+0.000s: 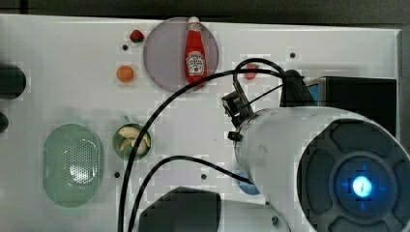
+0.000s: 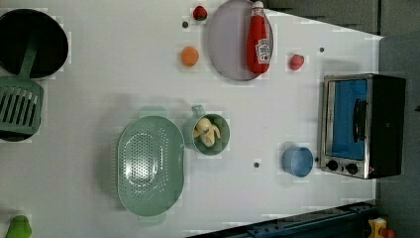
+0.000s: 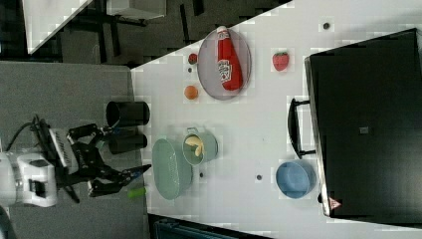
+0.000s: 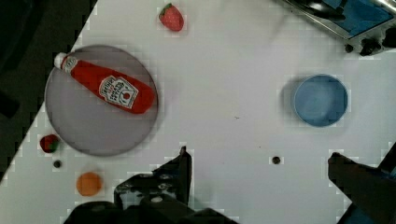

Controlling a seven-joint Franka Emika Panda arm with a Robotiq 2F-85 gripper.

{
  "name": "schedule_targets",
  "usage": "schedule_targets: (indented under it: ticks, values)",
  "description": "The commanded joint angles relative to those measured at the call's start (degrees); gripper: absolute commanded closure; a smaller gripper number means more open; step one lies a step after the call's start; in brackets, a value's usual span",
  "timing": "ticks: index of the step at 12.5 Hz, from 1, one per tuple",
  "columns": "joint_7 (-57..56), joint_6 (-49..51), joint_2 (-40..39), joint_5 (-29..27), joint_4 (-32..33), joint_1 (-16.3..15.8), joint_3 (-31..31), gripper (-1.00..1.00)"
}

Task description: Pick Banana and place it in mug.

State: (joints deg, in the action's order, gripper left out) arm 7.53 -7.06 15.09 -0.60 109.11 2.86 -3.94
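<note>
The gripper (image 4: 259, 165) hangs with its jaws wide apart and nothing between them, high above the white table (image 2: 99, 89) and well away from the mug (image 2: 210, 134). The banana (image 2: 206, 132) already lies inside the mug, just beside the pale green strainer (image 2: 148, 166), so the placing looks done (at most a pull-back is left). In the top view the arm's bulk covers much of the table, and a black cable crosses the mug
</note>
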Motion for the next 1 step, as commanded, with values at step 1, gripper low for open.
schedule_targets:
  ticks: [1]
  values:
    - [-5.3, 2.2, -2.3, 1.7, 0.1, -1.4, 1.0, -1.0]
